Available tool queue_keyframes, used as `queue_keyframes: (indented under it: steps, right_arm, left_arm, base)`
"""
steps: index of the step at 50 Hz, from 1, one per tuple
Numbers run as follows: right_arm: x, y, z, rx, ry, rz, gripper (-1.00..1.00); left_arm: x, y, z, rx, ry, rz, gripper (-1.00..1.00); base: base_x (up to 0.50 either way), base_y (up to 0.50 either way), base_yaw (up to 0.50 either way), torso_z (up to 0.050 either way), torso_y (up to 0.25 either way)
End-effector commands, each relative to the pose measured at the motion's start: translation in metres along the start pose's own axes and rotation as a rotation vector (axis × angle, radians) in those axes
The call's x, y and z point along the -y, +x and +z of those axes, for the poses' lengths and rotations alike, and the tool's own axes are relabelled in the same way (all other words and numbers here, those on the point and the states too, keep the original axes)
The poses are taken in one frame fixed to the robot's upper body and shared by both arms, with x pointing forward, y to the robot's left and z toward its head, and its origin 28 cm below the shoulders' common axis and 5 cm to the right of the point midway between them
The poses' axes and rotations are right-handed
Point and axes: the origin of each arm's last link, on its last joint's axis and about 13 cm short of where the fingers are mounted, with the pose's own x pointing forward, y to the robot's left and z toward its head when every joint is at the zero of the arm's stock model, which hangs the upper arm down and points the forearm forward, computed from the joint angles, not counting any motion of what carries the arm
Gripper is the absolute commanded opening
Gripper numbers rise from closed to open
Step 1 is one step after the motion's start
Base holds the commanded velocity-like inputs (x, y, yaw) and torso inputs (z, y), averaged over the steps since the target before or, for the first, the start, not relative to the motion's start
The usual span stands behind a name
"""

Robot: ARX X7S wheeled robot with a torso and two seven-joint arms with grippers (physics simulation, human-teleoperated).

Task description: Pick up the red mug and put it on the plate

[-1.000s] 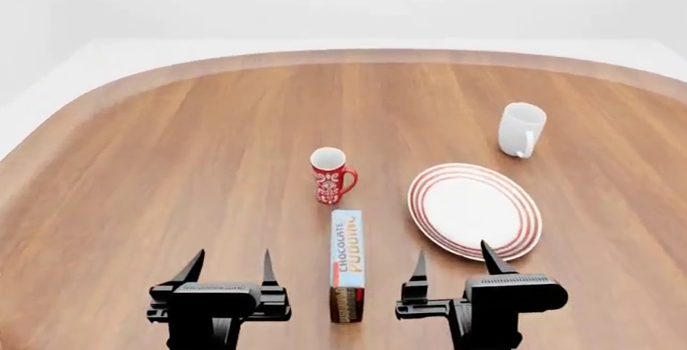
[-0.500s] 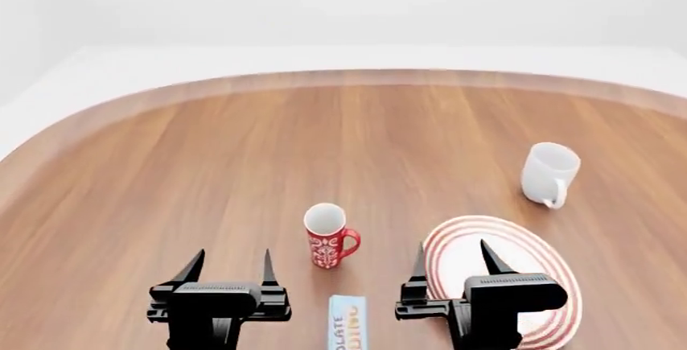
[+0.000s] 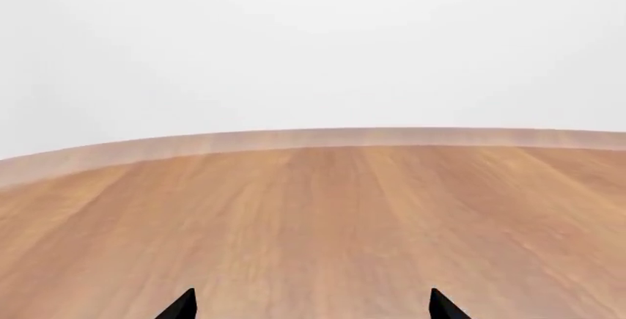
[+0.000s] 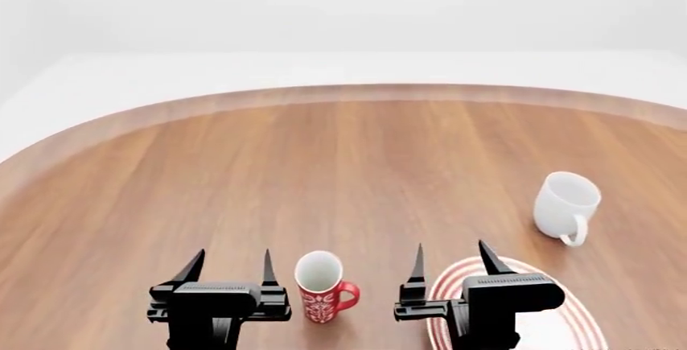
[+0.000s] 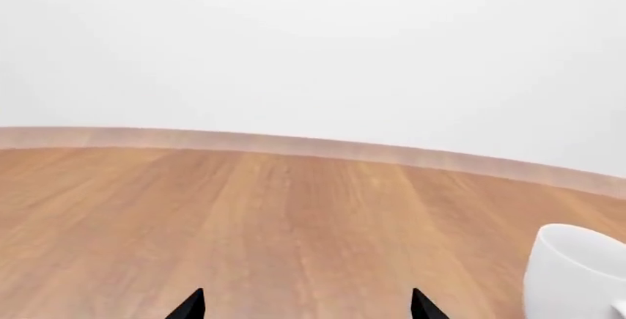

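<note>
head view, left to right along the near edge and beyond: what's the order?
left gripper → red mug → right gripper → white mug. The plate lies partly under the right gripper, so I leave it out of the order. Both sets of jaws stand open, holding nothing.

Wooden table [image 5: 245, 216], white mug [image 5: 577, 275] (partly cropped), two black fingers [image 5: 190, 306] apart.
</note>
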Motion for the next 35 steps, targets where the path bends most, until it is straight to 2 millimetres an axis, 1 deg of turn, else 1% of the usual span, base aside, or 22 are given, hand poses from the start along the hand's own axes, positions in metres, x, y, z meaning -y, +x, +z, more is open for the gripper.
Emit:
queue_keyframes:
  steps: [1, 7, 13, 21, 26, 30, 33, 34, 35]
  right_arm:
    - [0.0, 0.0, -0.001, -0.005, -0.005, -0.002, 1.0]
    - [0.0, 0.002, -0.002, -0.017, -0.013, -0.02, 1.0]
    - [0.002, 0.002, 0.0, -0.02, -0.021, -0.022, 1.0]
    - [0.017, 0.005, 0.021, -0.038, -0.036, -0.003, 1.0]
    - [0.029, 0.005, 0.033, -0.055, -0.093, 0.108, 1.0]
    - [0.043, 0.007, 0.047, -0.065, -0.156, 0.183, 1.0]
    - [0.053, 0.008, 0.055, -0.086, -0.172, 0.306, 1.0]
    - [0.058, 0.008, 0.057, -0.107, -0.223, 0.343, 1.0]
    - [0.06, 0.008, 0.058, -0.109, -0.223, 0.377, 1.0]
  left_arm:
    - [0.0, 0.0, 0.0, -0.002, 0.0, -0.002, 1.0]
    - [0.0, 0.0, -0.001, -0.002, 0.001, -0.001, 1.0]
    - [0.0, 0.0, -0.001, -0.002, 0.001, -0.001, 1.0]
    - [0.0, 0.0, 0.0, -0.002, 0.0, -0.001, 1.0]
    - [0.0, 0.0, 0.0, -0.002, 0.0, -0.001, 1.0]
    - [0.0, -0.001, 0.0, -0.003, 0.002, -0.003, 1.0]
    - [0.0, -0.001, 0.0, -0.002, 0.002, -0.003, 1.0]
    - [0.0, 0.0, 0.0, -0.001, 0.003, -0.002, 1.0]
    - [0.0, 0.0, 0.0, -0.001, 0.002, -0.001, 1.0]
  base:
    - [0.5, -0.01, 0.0, 0.0, 0.0]
    - [0.45, -0.01, 0.0, 0.0, 0.0]
    - [0.0, 0.0, 0.0, 0.0, 0.0]
    - [0.0, 0.0, 0.0, 0.0, 0.0]
    - [0.0, 0.0, 0.0, 0.0, 0.0]
    - [0.0, 0.0, 0.0, 0.0, 0.0]
    - [0.0, 0.0, 0.0, 0.0, 0.0]
    - [0.0, 0.0, 0.0, 0.0, 0.0]
    - [0.0, 0.0, 0.0, 0.0, 0.0]
